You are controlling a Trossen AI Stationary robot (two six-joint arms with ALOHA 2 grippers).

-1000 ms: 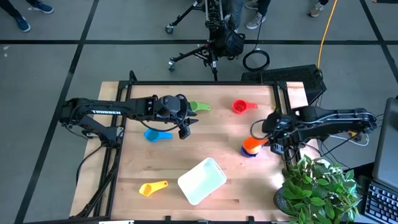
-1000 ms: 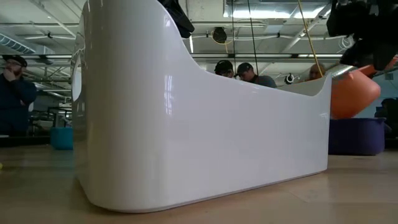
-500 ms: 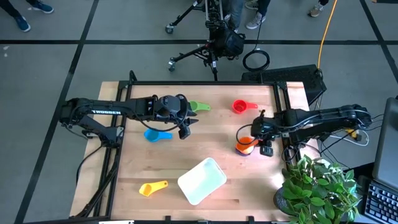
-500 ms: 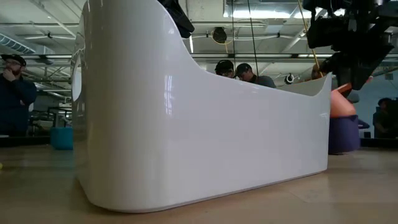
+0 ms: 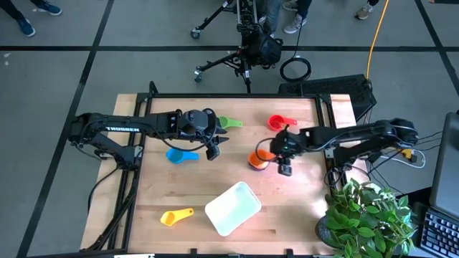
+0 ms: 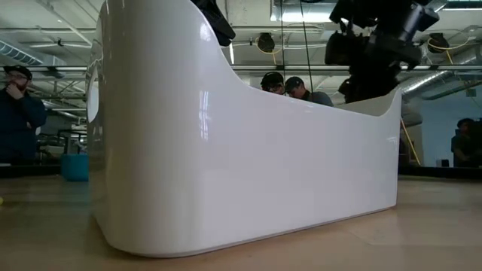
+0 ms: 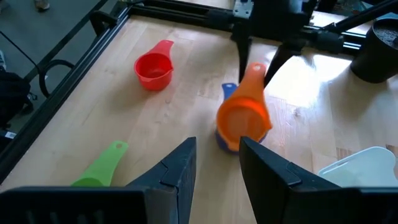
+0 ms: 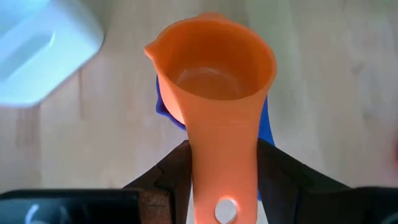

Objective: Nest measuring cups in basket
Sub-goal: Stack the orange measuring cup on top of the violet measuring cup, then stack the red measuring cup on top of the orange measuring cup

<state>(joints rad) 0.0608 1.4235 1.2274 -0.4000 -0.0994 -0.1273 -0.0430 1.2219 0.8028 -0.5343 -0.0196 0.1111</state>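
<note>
Nearer the basket point(image 5: 232, 208): orange cup point(image 5: 259, 157).

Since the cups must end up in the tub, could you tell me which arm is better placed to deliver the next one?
The right. Its gripper already grips the orange cup by the handle, near the tub; the left gripper holds nothing.

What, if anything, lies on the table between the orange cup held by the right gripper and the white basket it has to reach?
Nothing visible does. The right gripper holds the orange cup, stacked with a dark blue cup, by its handle. Only bare wood separates it from the basket. The red cup lies on the far side.
</note>
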